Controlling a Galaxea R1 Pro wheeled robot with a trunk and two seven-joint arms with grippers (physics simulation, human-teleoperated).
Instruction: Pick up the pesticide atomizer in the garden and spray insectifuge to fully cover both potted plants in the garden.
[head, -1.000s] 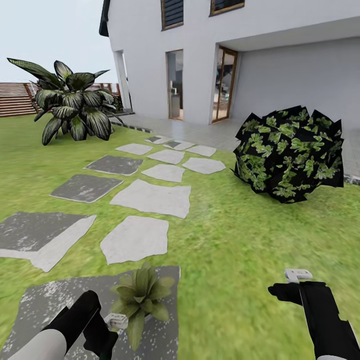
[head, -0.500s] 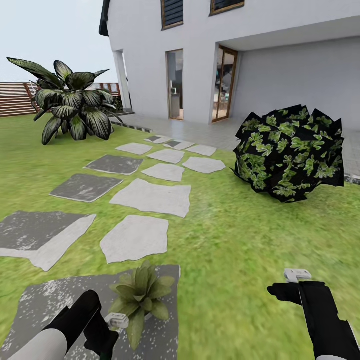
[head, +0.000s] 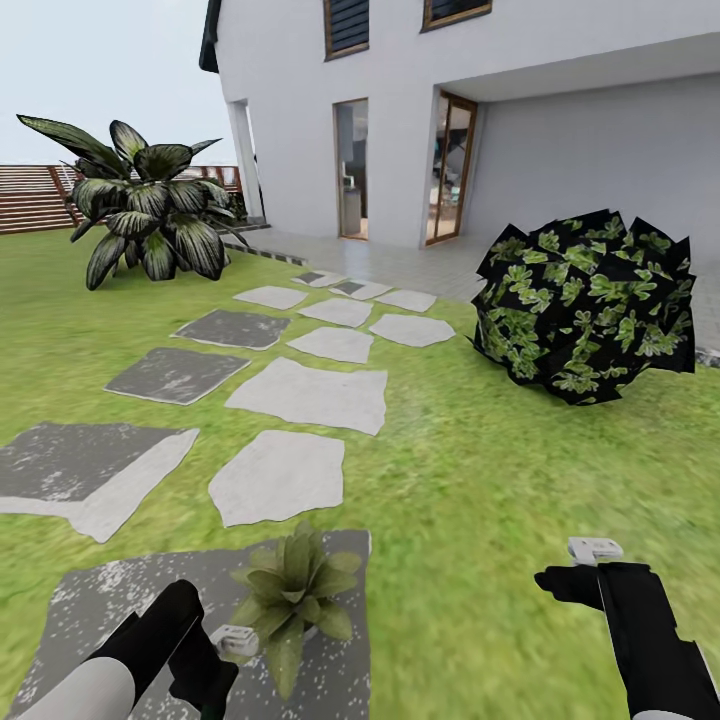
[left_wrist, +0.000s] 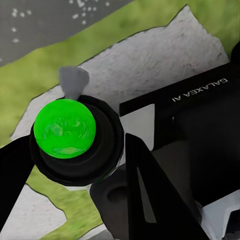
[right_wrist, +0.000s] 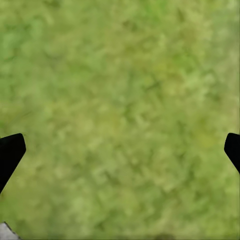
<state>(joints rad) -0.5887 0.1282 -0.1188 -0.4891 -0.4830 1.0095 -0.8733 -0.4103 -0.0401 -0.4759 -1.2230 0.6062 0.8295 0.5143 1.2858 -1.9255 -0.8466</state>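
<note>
Left gripper (left_wrist: 75, 165) clamped round pesticide atomizer (left_wrist: 75, 140), lower left of head frame, beside potted plant (head: 295, 590). Probably light, slick plastic; best gripped at neck. Right gripper (right_wrist: 120, 150) spread, empty.

place: home garden, simulator render
ground: green lawn (head: 480, 480) with grey and white stepping stones (head: 310, 395) leading toward the building
building: white two-storey house (head: 480, 110), glass doors (head: 447, 168), paved terrace along its wall
boundary: slatted brown wooden fence (head: 35, 195) far left
planting: big striped-leaf plant (head: 145, 210), dark leafy bush (head: 585, 305), small potted plant (head: 295, 590) on a grey slab
</note>
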